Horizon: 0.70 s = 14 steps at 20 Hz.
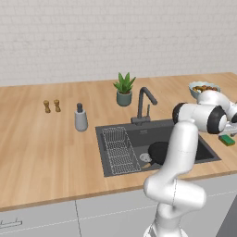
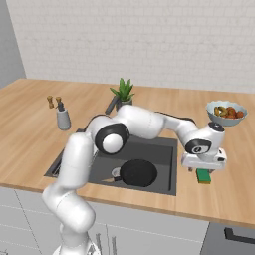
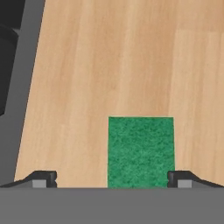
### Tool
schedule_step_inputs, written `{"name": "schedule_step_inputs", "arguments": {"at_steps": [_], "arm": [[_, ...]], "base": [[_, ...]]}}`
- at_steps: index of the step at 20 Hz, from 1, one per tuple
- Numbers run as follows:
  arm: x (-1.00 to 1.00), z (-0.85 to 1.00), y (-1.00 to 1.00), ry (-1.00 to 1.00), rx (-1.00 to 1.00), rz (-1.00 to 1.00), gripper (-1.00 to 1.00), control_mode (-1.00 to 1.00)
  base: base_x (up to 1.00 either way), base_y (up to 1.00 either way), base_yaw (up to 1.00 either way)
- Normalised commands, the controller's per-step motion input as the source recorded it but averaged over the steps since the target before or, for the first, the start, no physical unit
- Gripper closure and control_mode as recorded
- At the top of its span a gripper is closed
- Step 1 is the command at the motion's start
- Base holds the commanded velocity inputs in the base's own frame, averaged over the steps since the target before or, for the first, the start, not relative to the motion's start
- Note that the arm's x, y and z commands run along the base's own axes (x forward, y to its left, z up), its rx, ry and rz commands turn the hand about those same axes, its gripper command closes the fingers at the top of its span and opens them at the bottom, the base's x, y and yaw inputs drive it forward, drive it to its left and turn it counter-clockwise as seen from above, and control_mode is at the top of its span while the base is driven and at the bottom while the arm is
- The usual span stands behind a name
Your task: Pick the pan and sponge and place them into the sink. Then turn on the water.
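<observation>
The green sponge (image 3: 140,151) lies flat on the wooden counter right of the sink, close under my hand. My gripper (image 3: 111,180) is open just above it, its fingertips (image 3: 43,178) spread wide; the sponge sits between them, nearer the right one. The right base view shows the gripper (image 2: 203,169) hovering over the sponge (image 2: 203,176); the left base view shows the sponge (image 1: 227,140) at the right edge. The black pan (image 2: 138,173) rests inside the dark sink (image 2: 164,149), partly behind the arm (image 1: 157,152). The gooseneck faucet (image 1: 144,104) stands behind the basin.
A wire rack (image 1: 119,148) fills the sink's left part. A fruit bowl (image 2: 226,112) stands just behind the hand. A grey soap bottle (image 1: 81,118), a potted plant (image 1: 124,90) and two small shakers (image 1: 52,106) stand farther left. The sink rim (image 3: 22,87) runs along the left.
</observation>
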Motion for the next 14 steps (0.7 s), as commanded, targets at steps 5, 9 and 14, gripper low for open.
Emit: {"name": "schedule_step_inputs", "arguments": {"at_steps": [5,9,14], "arm": [[0.06,0.0,-0.17,0.0,0.01,0.01,-1.0,-1.0],[0.0,-0.02,-0.19,0.01,0.01,0.01,-1.0,-1.0],[0.0,-0.14,-0.03,0.0,0.0,0.0,-1.0,-1.0]], "base": [[0.0,0.0,0.0],[0.0,0.0,0.0],[0.0,0.0,0.0]]}}
